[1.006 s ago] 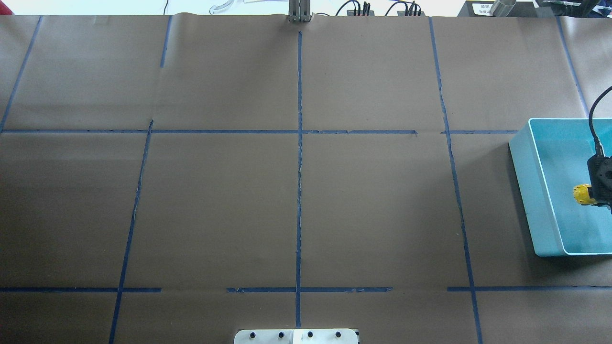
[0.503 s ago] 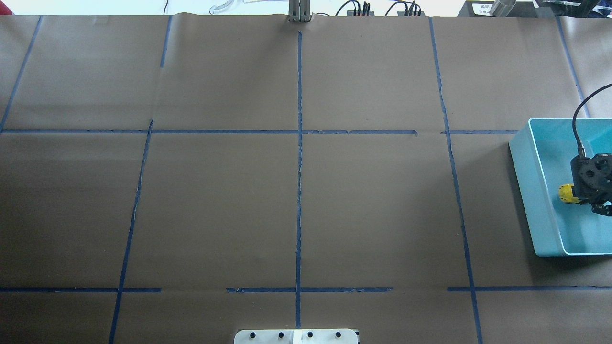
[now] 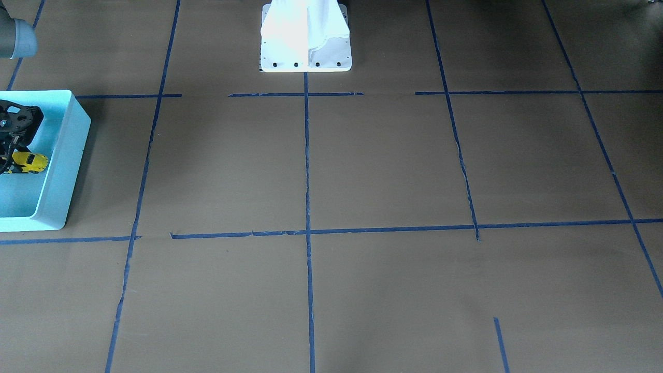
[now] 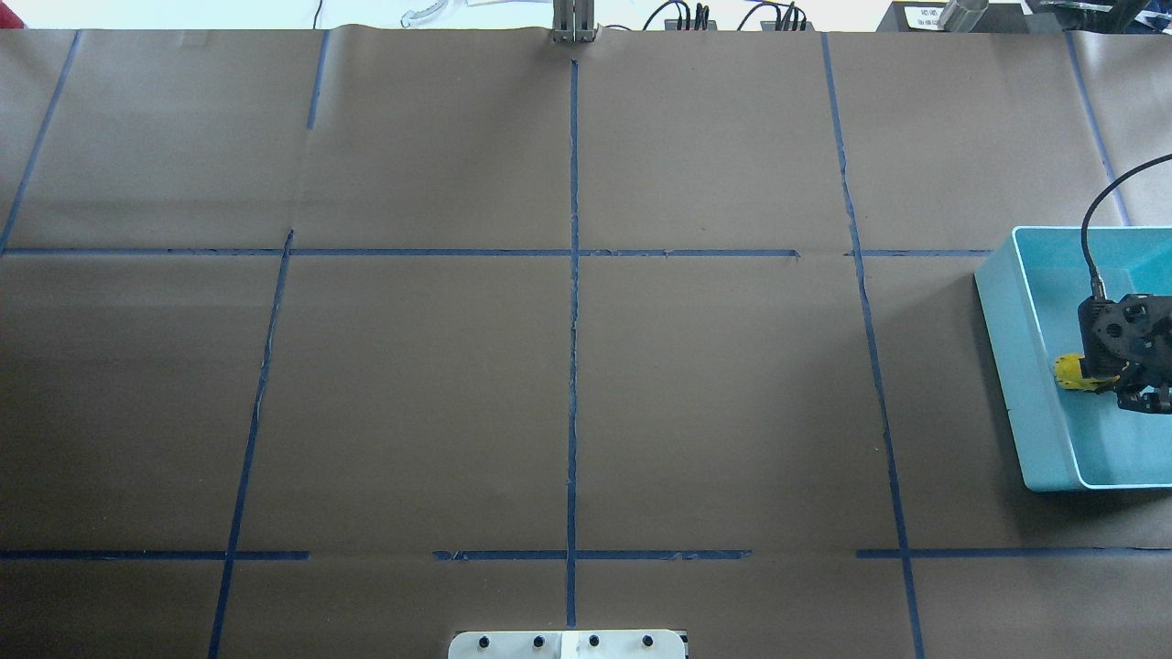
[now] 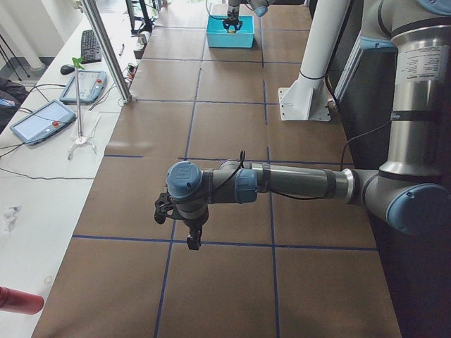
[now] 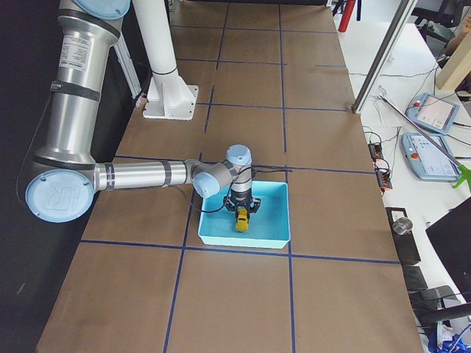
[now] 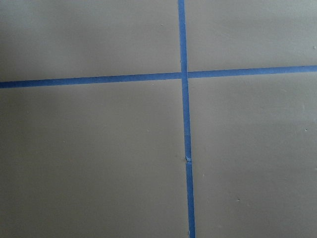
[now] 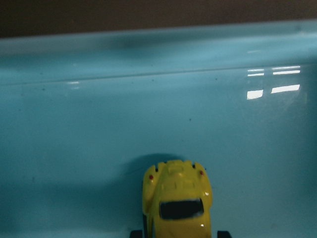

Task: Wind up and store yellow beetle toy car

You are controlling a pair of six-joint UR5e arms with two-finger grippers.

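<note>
**Overhead view.** The right gripper [image 4: 1103, 377] is closed on the yellow beetle toy car [image 4: 1065, 373] inside the light blue bin [image 4: 1009, 366]. Over the last second gripper and car have travelled together across the bin, from near its middle to just beside the wall on the table-centre side. Only the car's end shows ahead of the gripper body.

**Front-facing view.** The car sits low in the bin, beside the same wall and apart from it. I cannot tell whether the wheels touch the bin floor.

**Right-side view.** The near arm reaches down into the bin with the car under its wrist.

**Right wrist view.** The car's tail, with two small red lamps, points at the bin wall. A dark fingertip shows at each side of the body.

**Left-side and left wrist views.** The left gripper [image 5: 192, 238] hangs over the brown paper [image 7: 99, 158] and blue tape [image 7: 184, 124], well apart from the bin. It holds nothing; whether it is released or clenched cannot be told.

**Meaning for the task.** The travel ran tail-first — the car was being lowered into the bin to be set down. Storage looks close, with release remaining.
</note>
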